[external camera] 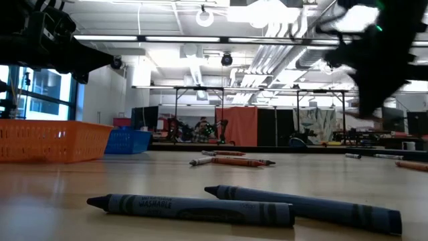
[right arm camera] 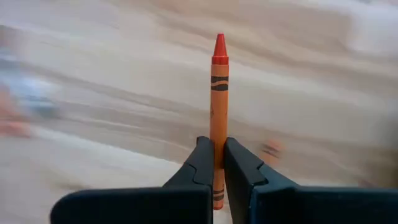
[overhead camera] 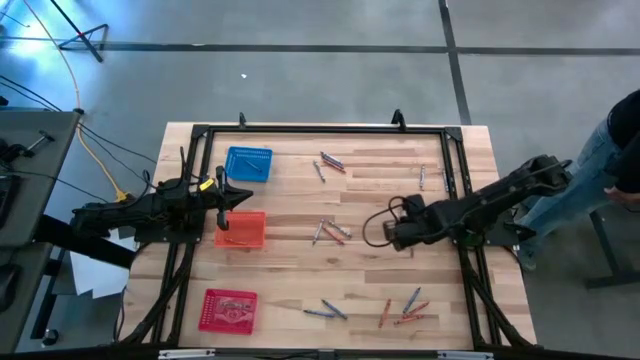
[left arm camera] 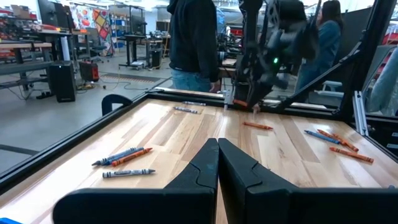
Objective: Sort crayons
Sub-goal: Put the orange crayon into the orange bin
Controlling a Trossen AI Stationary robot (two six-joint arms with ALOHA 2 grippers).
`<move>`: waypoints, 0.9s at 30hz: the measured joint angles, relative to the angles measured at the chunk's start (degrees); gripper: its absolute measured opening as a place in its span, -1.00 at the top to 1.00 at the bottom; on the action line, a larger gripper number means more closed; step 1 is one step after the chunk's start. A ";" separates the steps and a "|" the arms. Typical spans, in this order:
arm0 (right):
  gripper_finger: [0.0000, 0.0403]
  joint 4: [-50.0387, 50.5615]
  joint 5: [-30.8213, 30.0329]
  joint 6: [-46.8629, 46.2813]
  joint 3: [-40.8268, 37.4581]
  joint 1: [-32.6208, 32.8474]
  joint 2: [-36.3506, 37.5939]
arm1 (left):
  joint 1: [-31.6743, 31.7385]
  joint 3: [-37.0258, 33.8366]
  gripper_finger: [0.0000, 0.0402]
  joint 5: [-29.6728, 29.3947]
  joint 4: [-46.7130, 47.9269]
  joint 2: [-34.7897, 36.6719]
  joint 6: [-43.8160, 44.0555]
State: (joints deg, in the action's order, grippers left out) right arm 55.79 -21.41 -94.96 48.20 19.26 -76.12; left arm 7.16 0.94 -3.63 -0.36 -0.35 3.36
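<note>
Between my right gripper's [right arm camera: 213, 163] fingers sits an orange crayon [right arm camera: 218, 93], pinched near its blunt end with the tip pointing straight out ahead. From above, that gripper [overhead camera: 392, 236] is over the middle of the table [overhead camera: 290, 200], right of the small cluster of loose crayons [overhead camera: 330, 232].

I judge the step in hand to be carrying this one to the orange basket [overhead camera: 241, 229], which sits toward the left side. The hold is narrow (only a short length is between the pads), so I would move smoothly, keep the wrist level, and let go low over the mesh so it does not bounce out.

My left gripper [left arm camera: 217, 163] is pressed together with nothing in it and hangs right at that same basket, so I would pull it clear first. More crayons [overhead camera: 400, 308] lie near the front edge.
</note>
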 joint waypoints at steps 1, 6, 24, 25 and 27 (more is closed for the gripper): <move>0.98 -1.72 -1.79 2.18 1.12 -0.38 0.00 | -0.01 0.01 1.00 0.01 0.01 0.00 0.02; 0.98 -16.30 -8.01 18.60 6.05 -2.89 0.02 | -0.02 0.01 1.00 0.01 0.00 -0.01 0.00; 0.98 -75.82 8.39 52.80 7.24 -15.02 -19.97 | -0.02 0.01 1.00 -0.01 0.00 0.00 0.01; 0.98 -78.28 9.62 53.11 7.24 -15.52 -21.00 | 0.00 0.01 1.00 0.01 0.01 0.01 0.00; 0.98 -82.34 11.66 53.86 7.24 -16.50 -22.94 | -0.02 0.00 1.00 -0.01 0.02 -0.01 0.00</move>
State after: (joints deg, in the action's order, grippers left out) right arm -26.56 -9.75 -41.09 55.44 2.76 -99.06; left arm 7.14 0.94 -3.64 -0.34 -0.35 3.36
